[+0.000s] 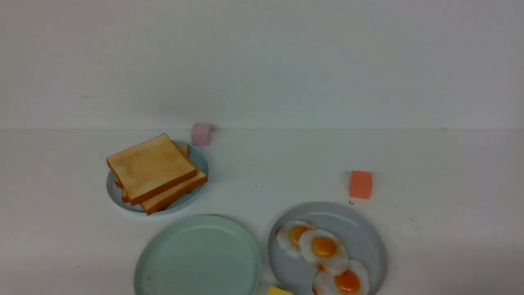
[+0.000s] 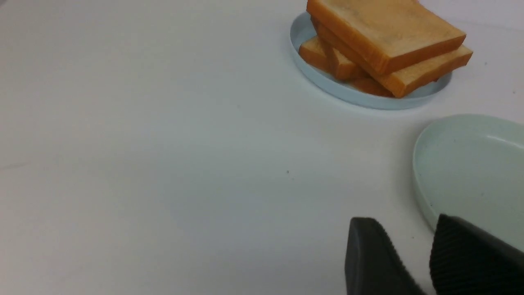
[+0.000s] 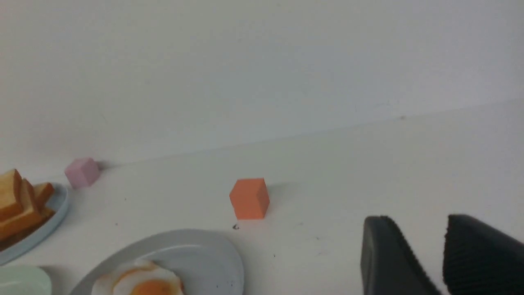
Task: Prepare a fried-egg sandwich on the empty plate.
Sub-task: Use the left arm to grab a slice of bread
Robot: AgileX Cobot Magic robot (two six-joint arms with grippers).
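- The left gripper [image 2: 403, 231] is seen parted, ribbed black pads holding nothing, just beside the smooth round mint-green plate [image 2: 470, 172].
- The right gripper [image 3: 415, 231] is likewise parted, empty.
- Square toast slices [image 1: 153, 170] are stacked behind that plate; glossy fried eggs [image 1: 323, 248] lie beside it.

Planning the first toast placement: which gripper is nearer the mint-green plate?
Left. The left gripper sits beside the mint-green plate; the right gripper is beyond the grey egg plate.
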